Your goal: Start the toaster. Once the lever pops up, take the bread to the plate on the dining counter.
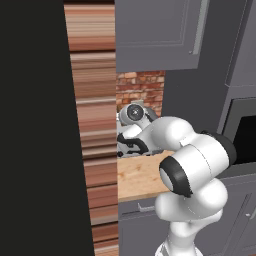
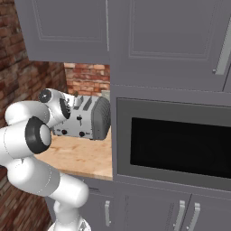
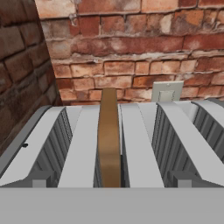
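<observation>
The silver-grey toaster (image 2: 90,118) stands on a wooden counter (image 2: 81,155) against a brick wall, its black knobs facing me. In the hand view its top (image 3: 135,144) has several slots. The brown bread (image 3: 108,140) stands on edge in the slot left of centre and sticks up above it. My gripper (image 2: 71,104) hovers at the toaster's upper front left, mostly hidden behind my wrist. It is open, with nothing between its fingers. The plate and the dining counter are out of view.
A black microwave (image 2: 176,144) is built into the grey cabinets just right of the toaster. Upper cabinets (image 2: 135,36) hang low overhead. A brick side wall (image 3: 22,74) closes in on the left. A wall outlet (image 3: 166,91) sits behind the toaster.
</observation>
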Controlling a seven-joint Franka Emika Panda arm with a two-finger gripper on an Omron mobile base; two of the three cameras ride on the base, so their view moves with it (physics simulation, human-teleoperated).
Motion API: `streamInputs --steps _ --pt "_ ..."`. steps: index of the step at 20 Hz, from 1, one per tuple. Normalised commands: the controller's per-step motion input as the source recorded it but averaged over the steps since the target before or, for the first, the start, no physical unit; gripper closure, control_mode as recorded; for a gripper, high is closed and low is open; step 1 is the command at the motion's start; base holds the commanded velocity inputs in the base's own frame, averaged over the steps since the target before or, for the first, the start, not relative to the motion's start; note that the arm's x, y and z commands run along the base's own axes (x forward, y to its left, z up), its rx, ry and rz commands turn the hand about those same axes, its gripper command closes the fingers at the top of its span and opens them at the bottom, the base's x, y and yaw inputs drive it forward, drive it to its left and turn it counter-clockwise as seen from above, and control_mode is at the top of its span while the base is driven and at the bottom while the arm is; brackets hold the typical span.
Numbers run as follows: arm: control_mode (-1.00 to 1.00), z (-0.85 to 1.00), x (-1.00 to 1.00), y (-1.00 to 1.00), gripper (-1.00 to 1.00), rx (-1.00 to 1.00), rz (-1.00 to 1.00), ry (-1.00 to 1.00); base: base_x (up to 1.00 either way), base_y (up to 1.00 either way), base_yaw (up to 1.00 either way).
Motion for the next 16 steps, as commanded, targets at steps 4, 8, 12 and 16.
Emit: streamInputs --steps 4,8,12,16 --pt "-1.0 0.0 0.0 0.0 -1.0 0.0 0.0 0.0 0.0 0.0 0.0" --pt "-1.0 0.0 0.0 0.0 -1.0 0.0 0.0 0.0 0.0 0.0 0.0" --pt "-1.0 0.0 0.0 0.0 -1.0 0.0 0.0 0.0 0.0 0.0 0.0" --pt "-1.0 0.0 0.0 0.0 -1.0 0.0 0.0 0.0 0.0 0.0 0.0"
